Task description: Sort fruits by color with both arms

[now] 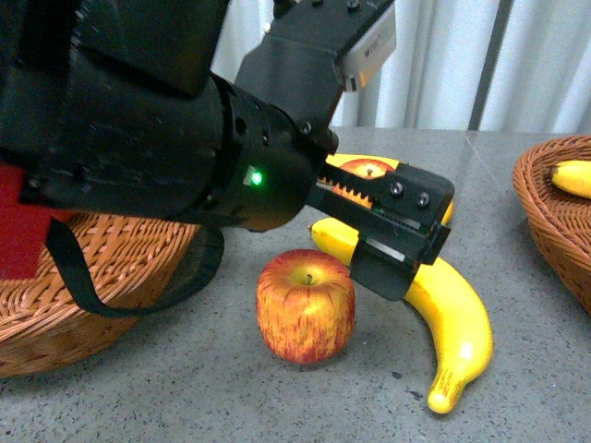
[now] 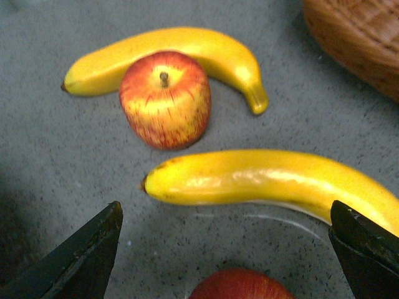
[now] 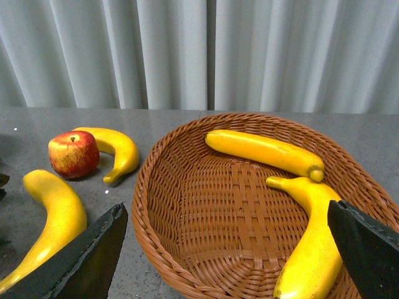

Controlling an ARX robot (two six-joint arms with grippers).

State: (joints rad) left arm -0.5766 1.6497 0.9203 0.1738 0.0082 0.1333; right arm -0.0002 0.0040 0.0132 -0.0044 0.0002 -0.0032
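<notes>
Two bananas (image 3: 265, 151) in basket (image 3: 181, 212); front view, one.

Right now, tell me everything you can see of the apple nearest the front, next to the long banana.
The apple is glossy and plastic-looking, yellow streaked with red, with a short brown stem in a yellow dimple. It stands upright on the grey speckled table, between the left basket and the long banana, seemingly touching neither. The open left gripper hovers just above it, not gripping it.
</notes>
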